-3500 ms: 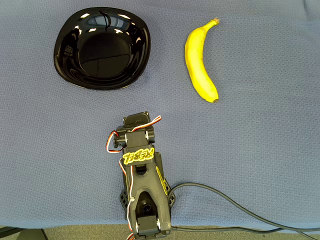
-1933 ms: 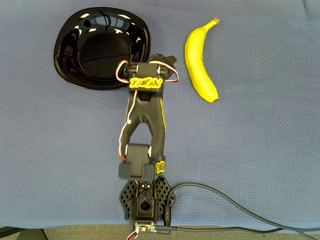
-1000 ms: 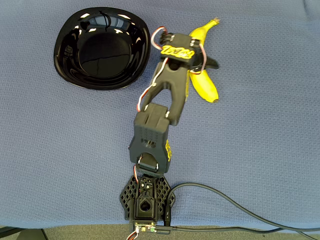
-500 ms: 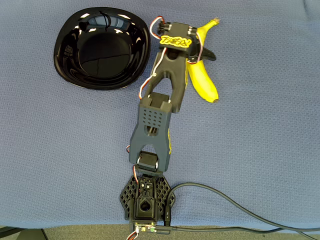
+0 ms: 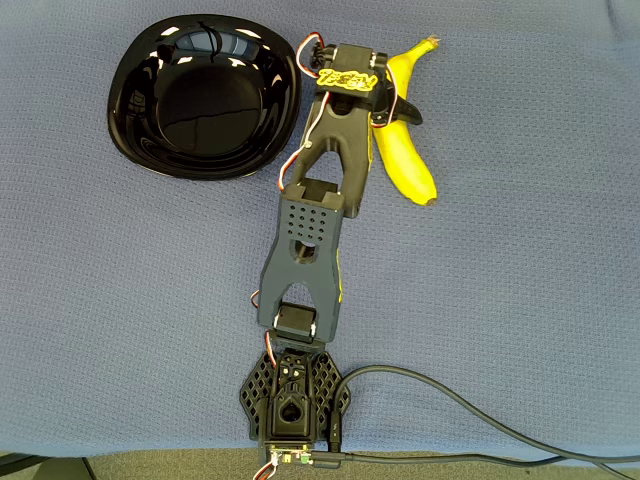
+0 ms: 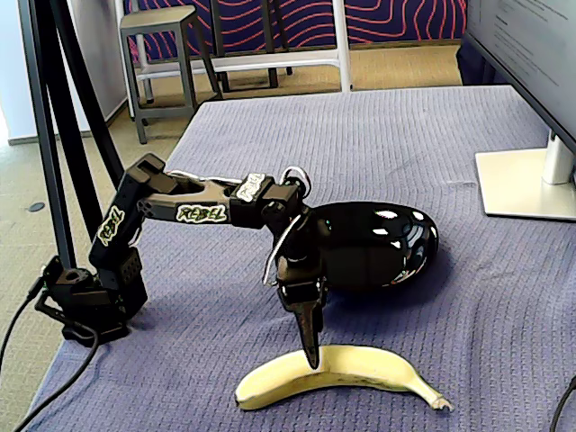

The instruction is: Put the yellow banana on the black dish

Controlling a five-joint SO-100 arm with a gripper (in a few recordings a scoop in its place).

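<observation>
The yellow banana (image 5: pixel 407 160) lies on the blue cloth to the right of the black dish (image 5: pixel 205 95) in the overhead view, stem pointing to the far edge. My gripper (image 5: pixel 390 110) is over the banana's upper half, open, with one black finger (image 5: pixel 408 112) reaching across it to its right side. In the fixed view the gripper (image 6: pixel 311 355) points straight down and its tip meets the top of the banana (image 6: pixel 360 371), which rests flat in front of the dish (image 6: pixel 378 243). The fingers overlap in that view.
A blue woven cloth (image 5: pixel 520 300) covers the table. The arm's base (image 5: pixel 292 405) sits at the near edge with a black cable (image 5: pixel 460 410) trailing right. A monitor stand (image 6: pixel 526 180) is at the fixed view's right, and a stool (image 6: pixel 162 36) is beyond the table.
The arm stretched out from its folded pose, swung right from beside the dish to the banana, and over the last half second slid slightly left, toward the dish. The banana and the dish stayed in place.
</observation>
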